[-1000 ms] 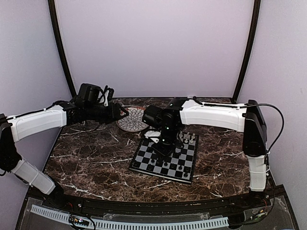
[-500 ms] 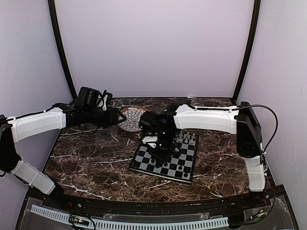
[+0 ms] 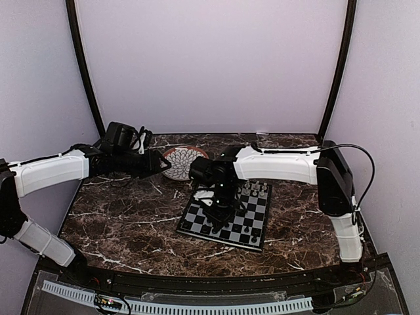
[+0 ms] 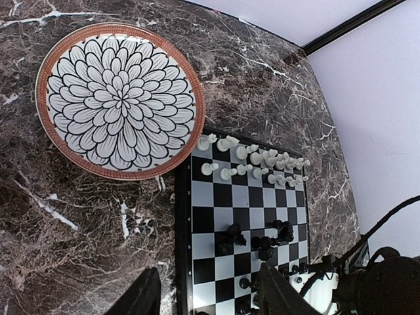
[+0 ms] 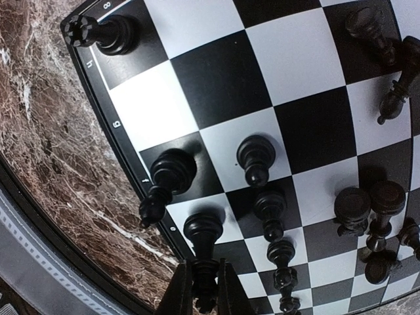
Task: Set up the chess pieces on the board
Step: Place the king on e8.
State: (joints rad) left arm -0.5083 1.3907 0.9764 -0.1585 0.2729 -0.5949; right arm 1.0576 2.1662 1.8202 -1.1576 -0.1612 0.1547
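In the top view, the board (image 3: 248,228) lies flat on the marble table (image 3: 125,223) at 4 o'clock from one round plate (image 3: 184,167). It sits askew, its near-left corner aimed at 8 o'clock. Your right gripper (image 3: 220,209) hangs over the board's left half, and its dark body hides its jaws. Your left gripper (image 3: 163,162) sits at the plate's 9 o'clock rim. The chessmen are too small to count here.

In the left wrist view, you see the plate (image 4: 118,102) at 11 o'clock and the board (image 4: 216,216) at 5 o'clock, cut off by the frame's lower edge. White chess pieces (image 4: 226,142) stand in two rows along its far edge. They bunch towards 2 o'clock, so no sure count. Black chess pieces (image 4: 266,243) cluster nearer. The left gripper (image 4: 209,298) is half open, nothing between its fingers (image 4: 141,298).

In the right wrist view, about a dozen black chess pieces (image 5: 254,157) show, some cut off at 3 o'clock. One rook (image 5: 108,33) holds the corner at 11 o'clock. The right gripper (image 5: 203,295) pinches the head of an upright black piece (image 5: 203,233), its long axis running 12 to 6.
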